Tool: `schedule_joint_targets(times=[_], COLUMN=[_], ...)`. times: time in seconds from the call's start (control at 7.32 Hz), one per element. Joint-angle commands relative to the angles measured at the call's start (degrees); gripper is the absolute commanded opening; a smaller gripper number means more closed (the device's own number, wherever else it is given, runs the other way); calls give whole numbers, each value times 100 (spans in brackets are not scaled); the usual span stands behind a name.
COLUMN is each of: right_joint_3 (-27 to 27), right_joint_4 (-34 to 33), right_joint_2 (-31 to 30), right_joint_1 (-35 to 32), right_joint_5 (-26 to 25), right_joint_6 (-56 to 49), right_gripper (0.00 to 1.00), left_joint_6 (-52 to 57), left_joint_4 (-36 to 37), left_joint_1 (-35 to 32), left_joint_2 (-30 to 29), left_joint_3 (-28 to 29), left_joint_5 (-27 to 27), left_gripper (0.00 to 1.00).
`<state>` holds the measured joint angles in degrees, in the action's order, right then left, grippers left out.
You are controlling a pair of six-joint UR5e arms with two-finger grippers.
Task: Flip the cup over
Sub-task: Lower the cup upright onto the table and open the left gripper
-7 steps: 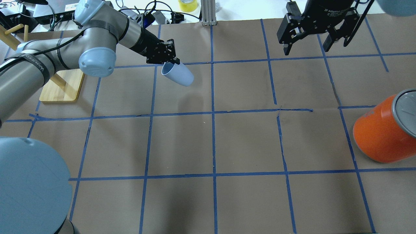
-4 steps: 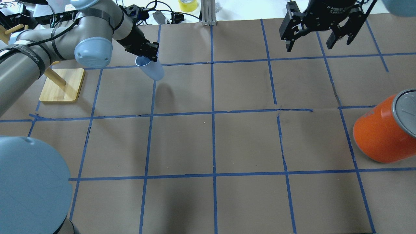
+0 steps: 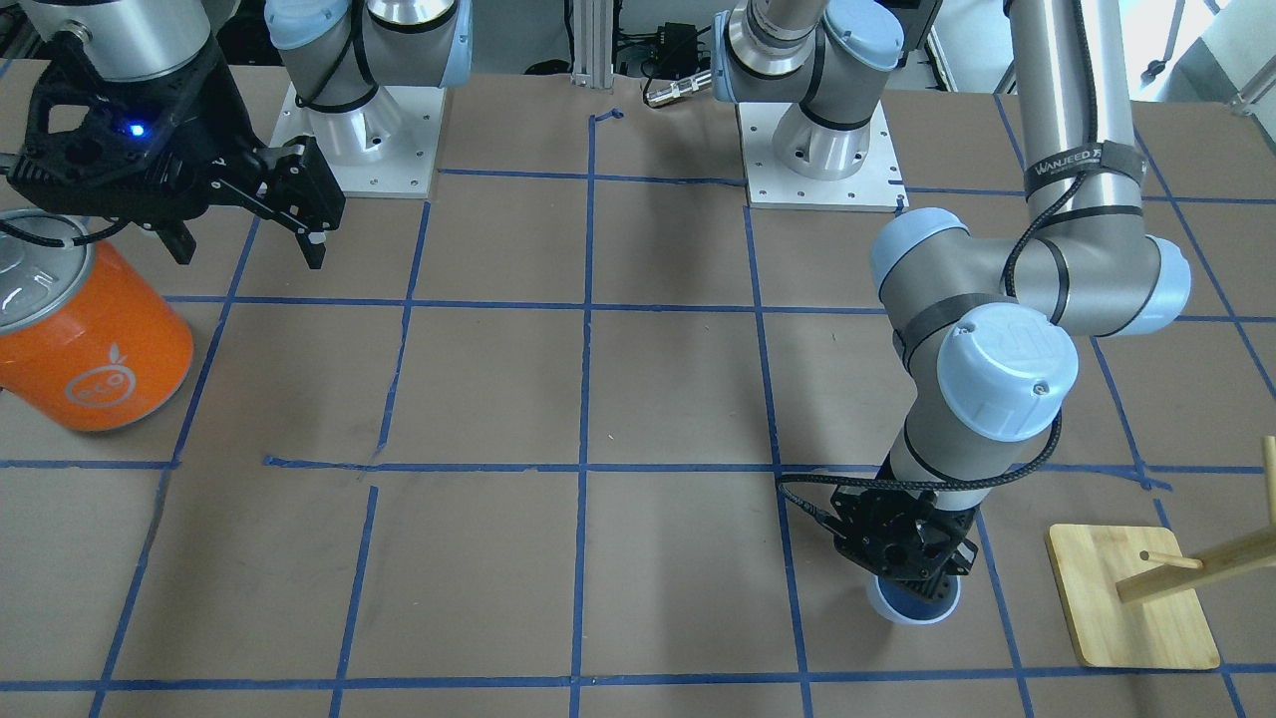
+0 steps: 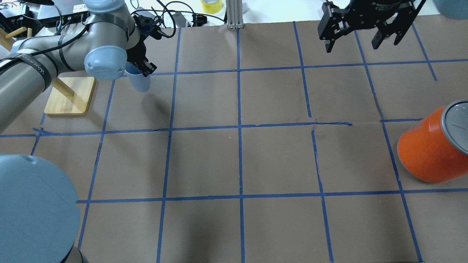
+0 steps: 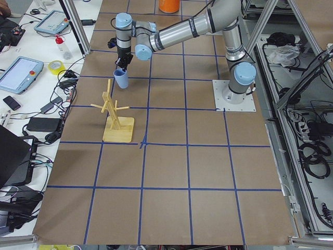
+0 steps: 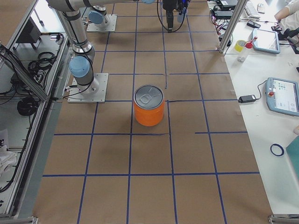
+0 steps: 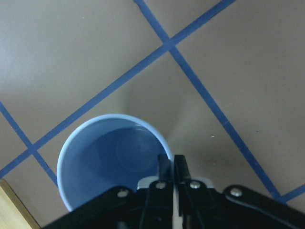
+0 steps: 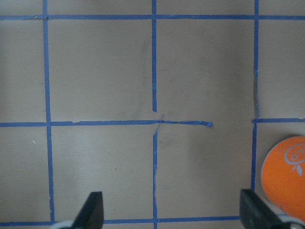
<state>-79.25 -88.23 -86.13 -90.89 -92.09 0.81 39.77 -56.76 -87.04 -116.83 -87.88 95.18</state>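
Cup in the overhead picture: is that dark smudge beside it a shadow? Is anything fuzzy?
Overhead view: yes, a soft shadow lies on the table beside the cup. Left wrist view: the cup is sharp, with pale glare on the table at upper left. Right wrist view: the right gripper looks slightly blurred at the bottom edge.

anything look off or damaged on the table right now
Only the blue tape grid: near the table's middle one line is wrinkled and stops short. The small pale blue plastic cup is held mouth-up in the left pincer; nothing is spilled.
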Motion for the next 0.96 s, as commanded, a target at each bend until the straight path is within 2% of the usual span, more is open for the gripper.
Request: schedule_joint_targets(times=[0.0,0.27,0.55,0.68,0.82], right_joint_3=[6,6,6,6,6], right_joint_4=[-27,-45,-45,-45,-45], right_joint_2=[-1,-9,-18,-18,-18], right_joint_1=[2,2,2,2,2], right_joint_5=[-2,-11,-11,-11,-11], right_joint_6=[7,7,7,7,7], right_gripper=[100,100,100,100,100], left_joint_6=[14,14,-47,-135,-127], left_joint_4=[191,402,420,429,429], left_joint_1=[186,187,178,178,187], left_joint_2=[81,134,125,125,125], left_joint_3=[-351,-607,-625,-625,-617], left_joint_5=[-113,-114,-123,-114,-131], left_gripper=[0,0,0,29,99])
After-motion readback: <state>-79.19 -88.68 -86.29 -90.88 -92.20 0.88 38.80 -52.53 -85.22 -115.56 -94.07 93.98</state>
